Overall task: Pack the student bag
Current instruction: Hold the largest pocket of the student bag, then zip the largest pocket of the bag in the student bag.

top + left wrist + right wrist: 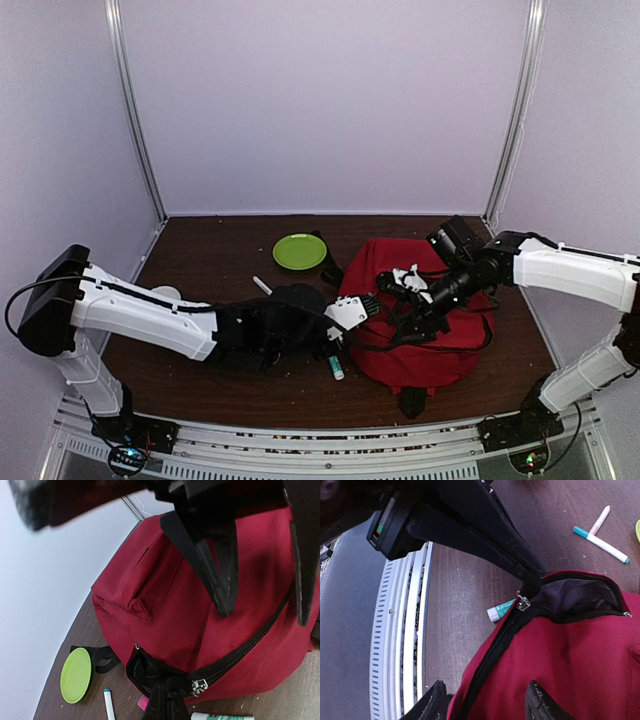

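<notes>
- On the right half of the tabletop [200,245], between its middle and its right edge, lies the student bag [440,345]. It is a red backpack with black zippers. A black strap [412,402] pokes out from under it toward the front edge.
- At the bag's left side a zipper stands partly undone. The gap [580,597] shows dark lining, and the metal zipper pull [522,601] sits at the end of it.
- The left gripper [530,582] reaches in from the tabletop's left edge. Its claw is pressed together, pinching the black rim of that opening just beside the pull.
- The right gripper [487,705] comes in from the right edge and hangs over the bag's top with its claw spread. One finger stands to each side of a stretch of red fabric and closed zipper. Whether the fingertips touch the cloth I cannot tell.
- Toward the rear edge, near its middle, a green plate [299,251] lies flat on the wood, near the bag but apart from it.
- Beside the bag's left flank, toward the front edge, lies a white glue stick [336,368] with a teal label, close against the red fabric.
- Between the plate and the bag's opening, a white marker [600,544] with a teal cap and a pale pink pen [599,520] lie close together at an angle.
</notes>
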Available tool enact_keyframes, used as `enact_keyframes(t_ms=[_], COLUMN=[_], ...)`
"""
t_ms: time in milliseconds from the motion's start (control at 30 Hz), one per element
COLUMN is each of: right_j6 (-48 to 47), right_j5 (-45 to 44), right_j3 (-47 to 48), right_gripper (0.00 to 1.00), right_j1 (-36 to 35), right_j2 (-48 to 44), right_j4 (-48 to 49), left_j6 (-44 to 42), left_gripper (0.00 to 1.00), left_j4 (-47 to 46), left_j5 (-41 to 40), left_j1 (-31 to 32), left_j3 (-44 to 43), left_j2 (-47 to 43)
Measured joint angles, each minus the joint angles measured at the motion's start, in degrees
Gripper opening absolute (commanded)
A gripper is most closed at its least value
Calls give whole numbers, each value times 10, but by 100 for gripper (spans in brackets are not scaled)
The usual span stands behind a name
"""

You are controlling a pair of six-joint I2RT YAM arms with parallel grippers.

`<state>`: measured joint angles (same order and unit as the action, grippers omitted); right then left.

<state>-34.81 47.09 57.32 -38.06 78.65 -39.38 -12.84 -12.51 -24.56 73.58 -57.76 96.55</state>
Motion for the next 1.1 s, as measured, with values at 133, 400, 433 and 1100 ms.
enact_keyframes(t_ms=[133,400,433,1100], right_j6=[43,78,77,-94], right_j5=[-6,-38,-39,-63], right_j3=[5,3,-2,-90], right_gripper=[51,0,0,0], right_j1=[-28,-41,-41,-83], right_j2=[35,49,47,-116], right_j4=[22,54,57,-53], left_j6=[4,8,8,14], left_gripper=[0,0,0,0], left_j4=[-11,-26,-28,-53], left_j5=[-8,-25,-26,53], left_j1=[1,4,4,-77], left_j3=[5,28,30,-10], left_j2=[0,-3,-3,73])
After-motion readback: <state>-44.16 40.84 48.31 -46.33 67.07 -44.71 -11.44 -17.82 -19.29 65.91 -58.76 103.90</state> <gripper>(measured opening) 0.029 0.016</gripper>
